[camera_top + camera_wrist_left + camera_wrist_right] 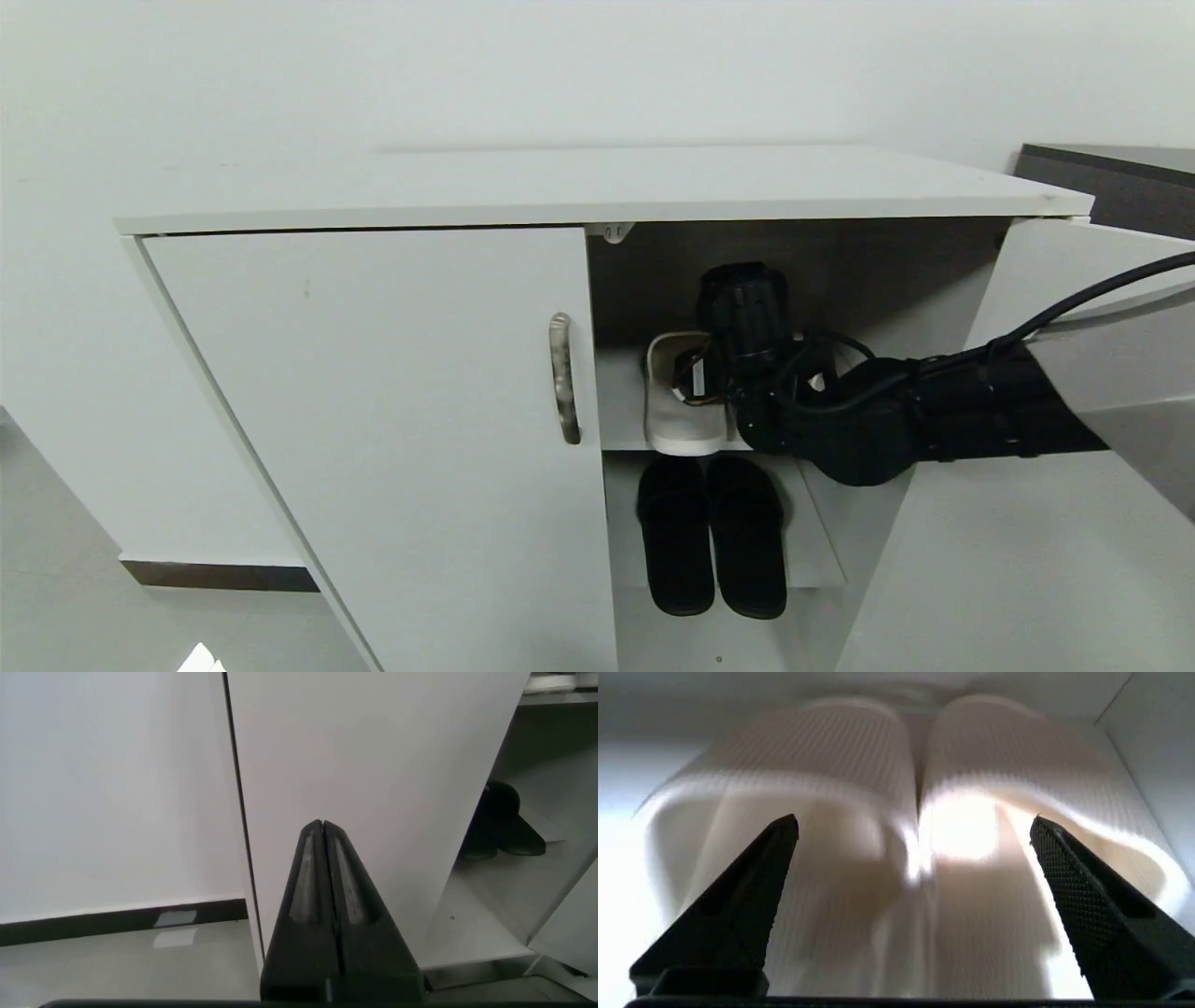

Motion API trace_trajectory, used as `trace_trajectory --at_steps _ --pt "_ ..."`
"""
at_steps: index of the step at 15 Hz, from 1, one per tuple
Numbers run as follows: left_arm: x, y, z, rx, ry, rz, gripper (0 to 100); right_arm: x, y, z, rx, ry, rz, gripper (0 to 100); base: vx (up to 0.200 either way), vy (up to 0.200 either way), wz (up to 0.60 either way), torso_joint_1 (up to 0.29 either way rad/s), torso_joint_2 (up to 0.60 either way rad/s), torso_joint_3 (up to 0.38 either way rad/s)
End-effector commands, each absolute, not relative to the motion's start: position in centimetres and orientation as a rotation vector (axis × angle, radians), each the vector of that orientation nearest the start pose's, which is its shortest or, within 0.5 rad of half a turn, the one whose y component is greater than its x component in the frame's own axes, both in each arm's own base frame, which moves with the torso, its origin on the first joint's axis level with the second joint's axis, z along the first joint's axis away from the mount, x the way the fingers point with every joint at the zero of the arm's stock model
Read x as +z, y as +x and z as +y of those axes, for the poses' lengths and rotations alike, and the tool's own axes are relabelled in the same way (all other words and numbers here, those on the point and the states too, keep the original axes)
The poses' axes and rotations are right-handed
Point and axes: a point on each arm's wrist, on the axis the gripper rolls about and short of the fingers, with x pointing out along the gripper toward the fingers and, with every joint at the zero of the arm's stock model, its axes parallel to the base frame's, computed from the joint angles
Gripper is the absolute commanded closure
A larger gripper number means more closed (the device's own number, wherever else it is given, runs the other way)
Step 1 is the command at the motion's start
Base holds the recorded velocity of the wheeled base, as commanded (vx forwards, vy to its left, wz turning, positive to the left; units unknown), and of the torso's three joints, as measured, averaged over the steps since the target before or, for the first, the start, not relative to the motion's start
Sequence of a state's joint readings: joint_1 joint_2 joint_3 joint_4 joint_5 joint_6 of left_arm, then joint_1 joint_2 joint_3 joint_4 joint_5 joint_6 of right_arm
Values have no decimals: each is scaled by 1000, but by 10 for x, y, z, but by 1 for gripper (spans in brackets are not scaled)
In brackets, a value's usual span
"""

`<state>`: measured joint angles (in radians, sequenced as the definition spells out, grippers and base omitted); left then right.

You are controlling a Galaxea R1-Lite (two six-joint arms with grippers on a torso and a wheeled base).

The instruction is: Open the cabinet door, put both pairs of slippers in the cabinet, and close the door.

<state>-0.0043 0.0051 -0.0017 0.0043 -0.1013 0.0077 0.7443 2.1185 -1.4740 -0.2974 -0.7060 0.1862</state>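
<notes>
The white cabinet (pixel 597 182) has its right door (pixel 1027 560) swung open and its left door (pixel 373 420) closed. A white pair of slippers (pixel 677 411) lies on the upper shelf. A black pair (pixel 714 537) lies side by side on the lower shelf. My right arm (pixel 878 420) is inside the upper compartment. Its gripper (pixel 913 831) is open, fingers spread wide just at the straps of the white slippers (pixel 915 775). My left gripper (pixel 322 826) is shut and empty, low before the closed left door (pixel 374 756), with the black slippers (pixel 505 821) off to one side.
A metal handle (pixel 560 378) runs along the closed door's inner edge. The open right door stands close beside my right arm. Grey floor (pixel 121 961) and a wall with a dark baseboard (pixel 219 576) lie left of the cabinet. A dark counter (pixel 1111 182) stands behind at right.
</notes>
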Motion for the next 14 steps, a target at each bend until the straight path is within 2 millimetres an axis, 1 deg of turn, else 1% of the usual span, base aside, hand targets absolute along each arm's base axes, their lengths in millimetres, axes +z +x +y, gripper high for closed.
trace_trajectory --at_steps 1,3,4,6,9,10,11,13,14 --pt "76 -23 -2 -106 9 7 100 207 293 269 69 -18 238 0 0 0 0 0 0 0" --pt "76 -23 -2 -106 9 7 100 218 268 257 119 -3 228 0 0 0 0 0 0 0" --pt "76 -23 -2 -106 9 7 100 223 254 250 174 8 227 0 -200 0 0 2 2 -2" --pt "76 -23 -2 -106 9 7 100 221 227 240 234 4 234 0 -200 0 0 10 0 2" --pt "76 -23 -2 -106 9 7 100 211 193 227 326 12 232 0 -200 0 0 -2 1 7" --pt "76 -23 -2 -106 9 7 100 212 184 222 355 25 221 100 -200 0 0 -2 2 2" --pt "76 -23 -2 -106 9 7 100 211 176 216 369 35 219 100 -200 0 0 2 2 2" --pt "76 -23 -2 -106 9 7 100 217 156 195 515 85 196 100 -200 0 0 -2 2 -2" --pt "76 -23 -2 -106 9 7 100 220 150 189 589 105 196 100 -200 0 0 2 2 7"
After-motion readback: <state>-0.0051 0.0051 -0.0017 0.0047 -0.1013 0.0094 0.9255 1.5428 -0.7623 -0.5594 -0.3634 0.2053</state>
